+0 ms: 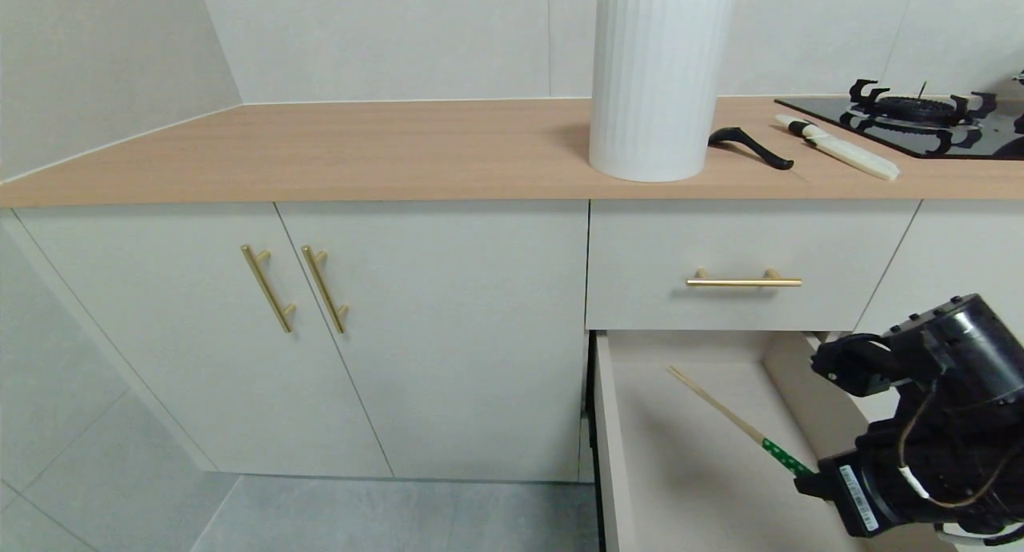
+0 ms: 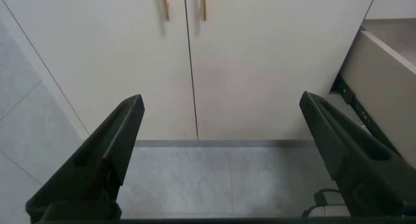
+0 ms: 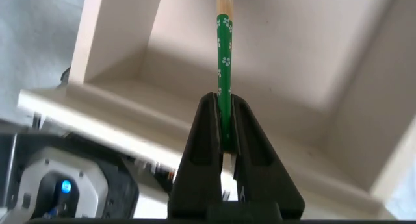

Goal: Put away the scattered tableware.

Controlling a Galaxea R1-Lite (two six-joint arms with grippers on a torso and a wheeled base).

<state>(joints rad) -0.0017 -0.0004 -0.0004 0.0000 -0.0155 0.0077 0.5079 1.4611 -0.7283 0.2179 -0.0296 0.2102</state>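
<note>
The right gripper (image 3: 224, 117) is clamped narrow on the slim bamboo chopsticks with green, white-dotted tops (image 1: 724, 414), its two black fingers pinching the painted thick end. They look like a pair pressed together, though that is hard to make out. The sticks slant out from the gripper over the inside of the open pale lower drawer (image 1: 602, 424), bare tips pointing toward its back. Whether the tips touch the drawer floor cannot be told.

The left gripper (image 2: 221, 100) hangs low in front of the pale cabinet doors, its jaws spread wide with nothing between them.

Up on the light wooden countertop (image 1: 360, 148) more tableware waits: a curved black-handled utensil (image 1: 752, 146) and a long cream-coloured utensil (image 1: 840, 146), both beside the tall white ribbed cylinder (image 1: 656, 80), with the black gas hob (image 1: 912, 114) just past them.

The chopsticks should handle as light, stiff and smooth. Held at the very end, they can likely pivot or slide in the pads, and two sticks may scissor apart. A hold nearer the middle would probably steady them, and a low release should keep them from bouncing or rolling
</note>
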